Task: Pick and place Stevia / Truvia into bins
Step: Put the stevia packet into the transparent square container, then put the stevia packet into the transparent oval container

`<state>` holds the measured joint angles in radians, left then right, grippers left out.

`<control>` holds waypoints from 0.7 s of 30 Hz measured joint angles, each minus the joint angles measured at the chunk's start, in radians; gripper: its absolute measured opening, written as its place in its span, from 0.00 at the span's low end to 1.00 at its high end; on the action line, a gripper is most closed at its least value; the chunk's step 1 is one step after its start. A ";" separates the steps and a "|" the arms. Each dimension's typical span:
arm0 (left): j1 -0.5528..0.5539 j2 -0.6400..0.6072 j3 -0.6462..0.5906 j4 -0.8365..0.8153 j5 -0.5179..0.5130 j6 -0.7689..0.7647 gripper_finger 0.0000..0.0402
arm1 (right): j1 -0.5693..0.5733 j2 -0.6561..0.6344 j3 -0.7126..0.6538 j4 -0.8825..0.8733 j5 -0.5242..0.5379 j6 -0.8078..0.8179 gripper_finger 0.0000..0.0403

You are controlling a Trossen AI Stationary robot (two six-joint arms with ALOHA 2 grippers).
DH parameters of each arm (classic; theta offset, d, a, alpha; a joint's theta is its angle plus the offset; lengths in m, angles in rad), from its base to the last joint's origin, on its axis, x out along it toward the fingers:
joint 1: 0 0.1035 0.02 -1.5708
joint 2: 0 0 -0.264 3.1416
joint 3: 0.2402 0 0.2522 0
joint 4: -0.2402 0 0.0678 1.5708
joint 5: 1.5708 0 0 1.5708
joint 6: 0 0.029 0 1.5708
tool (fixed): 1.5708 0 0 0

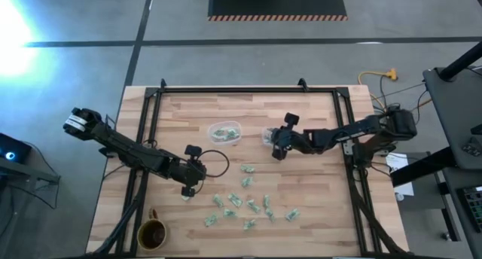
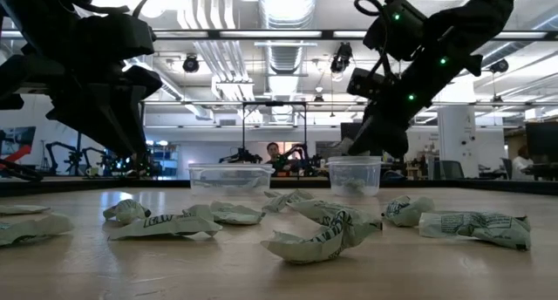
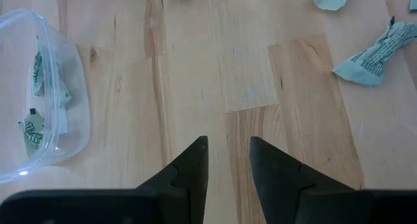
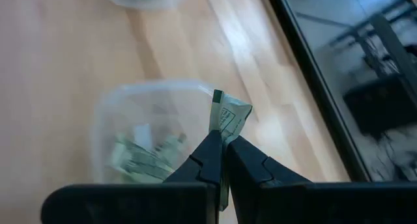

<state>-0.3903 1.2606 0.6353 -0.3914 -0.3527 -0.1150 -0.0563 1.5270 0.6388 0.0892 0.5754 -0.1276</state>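
Note:
Several pale green and white Stevia packets lie flat and scattered on the wooden table's near half, also in the low view. The wide clear bin and the smaller square bin stand mid-table, each with a few packets inside. My right gripper is shut on one packet, hovering beside and above the square bin. My left gripper is open over bare wood, left of the scattered packets, with the wide bin ahead of it. My right gripper pinches one packet between its two fingertips, which grip its lower part. The packet's crumpled free end sticks out past the tips. It is lifted clear of the table, next to the square bin's rim.
A brown mug stands near the table's near-left corner. A black frame runs along the far edge and down both sides. Several loose packets lie ahead of my left gripper. Bare wood lies between the bins and the packets.

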 joint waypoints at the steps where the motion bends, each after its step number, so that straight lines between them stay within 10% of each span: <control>1: 0.000 0.000 0.000 0.000 0.000 0.000 0.24 | 0.001 0.004 0.000 0.013 -0.006 -0.006 0.03; 21: 0.000 0.000 0.000 0.008 0.000 -0.001 0.24 | 0.008 -0.042 0.004 -0.026 -0.008 -0.030 0.28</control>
<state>-0.3902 1.2606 0.6350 -0.3832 -0.3523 -0.1158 -0.0482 1.4847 0.6430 0.0630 0.5671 -0.1577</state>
